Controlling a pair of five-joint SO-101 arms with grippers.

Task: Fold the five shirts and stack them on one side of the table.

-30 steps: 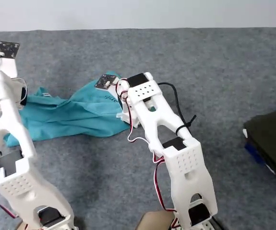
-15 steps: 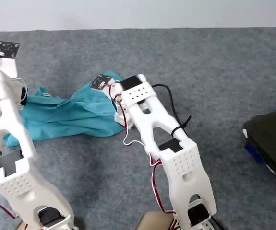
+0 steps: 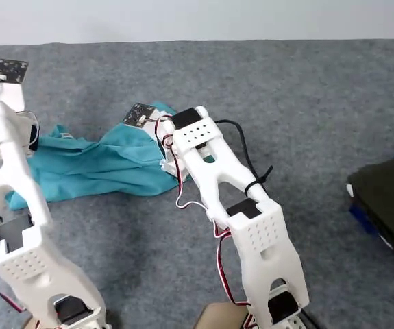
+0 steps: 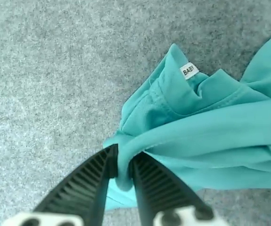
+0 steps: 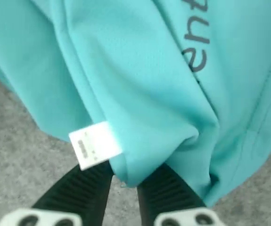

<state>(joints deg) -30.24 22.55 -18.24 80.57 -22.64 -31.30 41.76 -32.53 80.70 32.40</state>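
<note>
Shirt (image 3: 101, 164), teal, soft and rumpled, lies bunched on the fuzzy grey tabletop (image 3: 306, 103). Left pincer (image 4: 121, 162) pinches a fold near its collar (image 4: 192, 92); right pincer (image 5: 124, 176) clamps another fold beside a white tag (image 5: 95, 145).

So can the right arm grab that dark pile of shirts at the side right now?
Probably not yet. The right gripper is pinching the teal shirt. The dark pile sits off at the edge of the table; nothing blocks the way, but it would need to let go first.
</note>
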